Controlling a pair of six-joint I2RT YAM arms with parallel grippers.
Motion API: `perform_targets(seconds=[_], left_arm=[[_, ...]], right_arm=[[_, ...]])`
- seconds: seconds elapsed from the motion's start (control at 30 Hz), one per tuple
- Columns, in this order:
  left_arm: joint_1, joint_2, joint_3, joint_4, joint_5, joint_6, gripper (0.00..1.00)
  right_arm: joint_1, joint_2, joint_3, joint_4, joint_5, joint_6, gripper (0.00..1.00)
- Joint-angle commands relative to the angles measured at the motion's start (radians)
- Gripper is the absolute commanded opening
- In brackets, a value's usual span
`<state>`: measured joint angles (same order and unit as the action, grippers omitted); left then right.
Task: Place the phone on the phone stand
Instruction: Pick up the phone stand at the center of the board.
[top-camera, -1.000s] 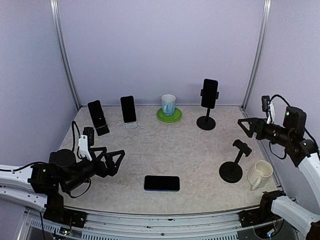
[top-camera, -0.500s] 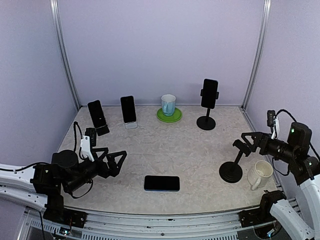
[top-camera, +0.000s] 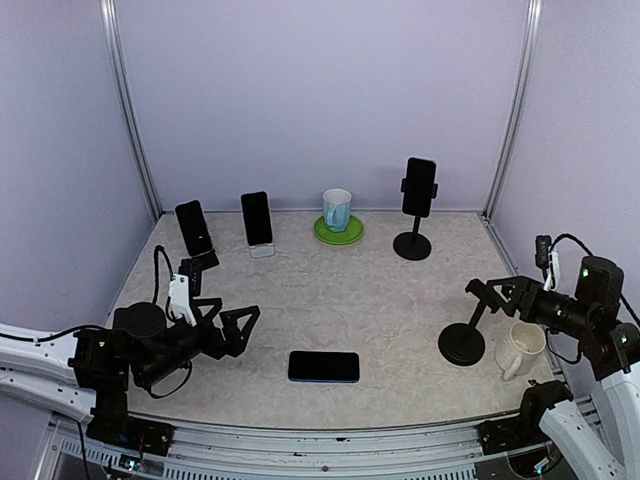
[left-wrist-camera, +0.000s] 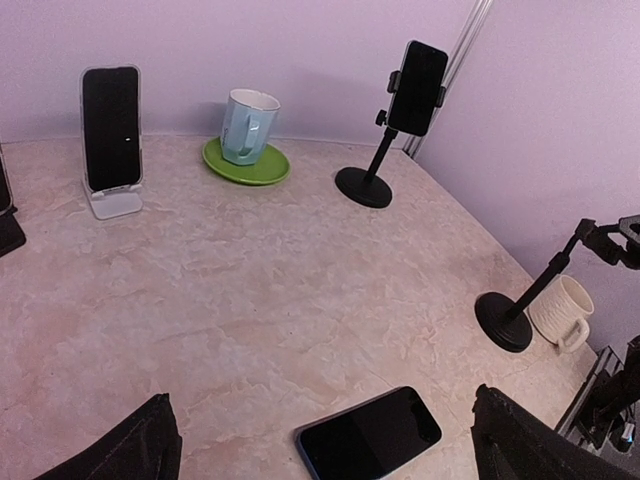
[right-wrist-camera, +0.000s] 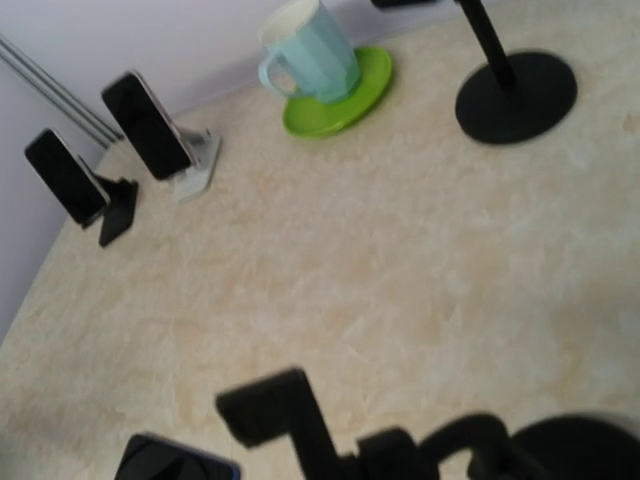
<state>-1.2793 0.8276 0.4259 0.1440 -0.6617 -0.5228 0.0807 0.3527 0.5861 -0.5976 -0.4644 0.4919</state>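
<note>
The phone (top-camera: 323, 366) lies flat, screen up, near the table's front edge; the left wrist view shows the phone (left-wrist-camera: 370, 437) low in the frame, between my left fingers. My left gripper (top-camera: 232, 328) hovers to the phone's left, wide open and holding nothing. The empty black phone stand (top-camera: 468, 328) is at the right, its clamp head (top-camera: 484, 293) tilted up. My right gripper (top-camera: 503, 293) is right at that clamp head. Whether its jaws touch the stand I cannot tell. The right wrist view shows the blurred clamp (right-wrist-camera: 275, 405) very close, and none of that gripper's own fingers.
Along the back stand a phone on a black stand (top-camera: 193, 228), a phone on a white stand (top-camera: 257, 220), a blue mug on a green saucer (top-camera: 337, 210) and a phone on a tall stand (top-camera: 418, 190). A cream mug (top-camera: 522, 347) sits just right of the empty stand's base.
My right gripper has dropped from above the table down to the empty stand's clamp head, its jaws narrowing. My left gripper has crept slightly toward the phone.
</note>
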Motion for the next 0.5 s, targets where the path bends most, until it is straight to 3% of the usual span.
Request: perform_targets(seconds=[0.0, 0.1, 0.47], left_arm=[[0.012, 0.006, -0.002, 0.04, 0.013, 0.015, 0.99], [0.023, 0.018, -0.002, 0.052, 0.026, 0.017, 0.99], [0.046, 0.037, -0.004, 0.065, 0.052, 0.018, 0.99]], right_arm=[[0.024, -0.01, 0.017, -0.076, 0.017, -0.004, 0.68], [0.032, -0.004, 0.011, -0.08, 0.006, -0.005, 0.67], [0.053, 0.009, -0.003, -0.098, -0.012, -0.009, 0.45]])
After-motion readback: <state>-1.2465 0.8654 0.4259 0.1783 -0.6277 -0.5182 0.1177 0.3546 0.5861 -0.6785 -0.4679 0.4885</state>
